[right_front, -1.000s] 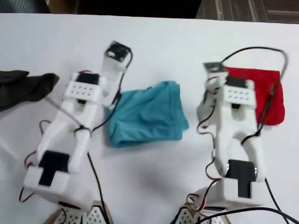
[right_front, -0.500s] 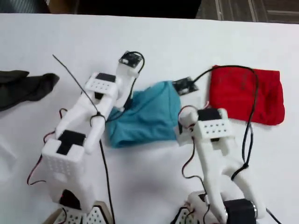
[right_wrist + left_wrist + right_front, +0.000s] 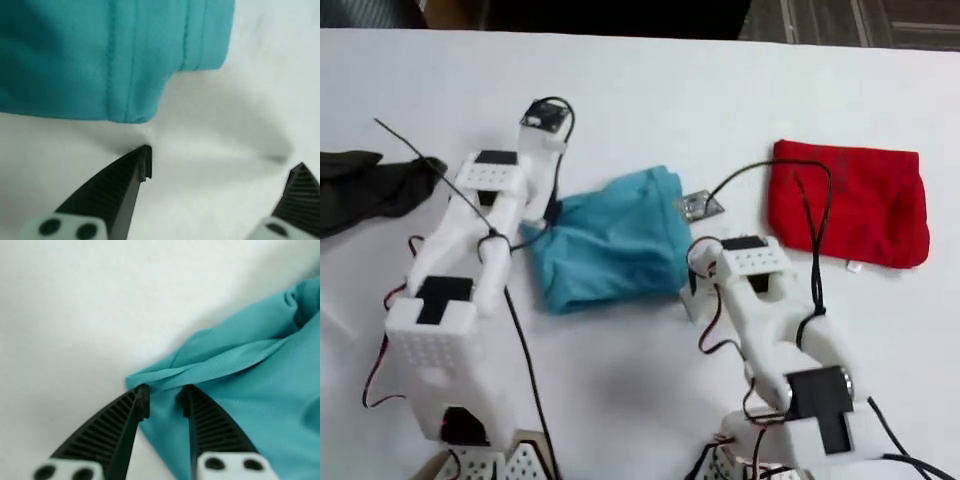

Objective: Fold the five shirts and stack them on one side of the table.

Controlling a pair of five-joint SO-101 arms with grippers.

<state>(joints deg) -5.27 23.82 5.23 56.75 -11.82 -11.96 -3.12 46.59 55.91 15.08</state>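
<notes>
A folded teal shirt (image 3: 610,245) lies in the middle of the white table (image 3: 650,90). My left gripper (image 3: 542,218) is at its left edge. In the left wrist view the gripper (image 3: 165,401) is nearly shut, its tips pinching a rolled corner of the teal shirt (image 3: 250,390). My right gripper (image 3: 692,280) sits at the shirt's right edge. In the right wrist view that gripper (image 3: 222,170) stands wide open over bare table, just off the hem of the teal shirt (image 3: 100,50). A folded red shirt (image 3: 860,205) lies at the right.
A dark shirt (image 3: 370,185) lies crumpled at the table's left edge. Black cables loop over the red shirt and beside the left arm. The table's far edge runs along the back, with bare white surface behind and in front of the teal shirt.
The right arm left the red shirt and came down at the teal shirt's right edge. The left arm shifted left, and the teal shirt slid left with it.
</notes>
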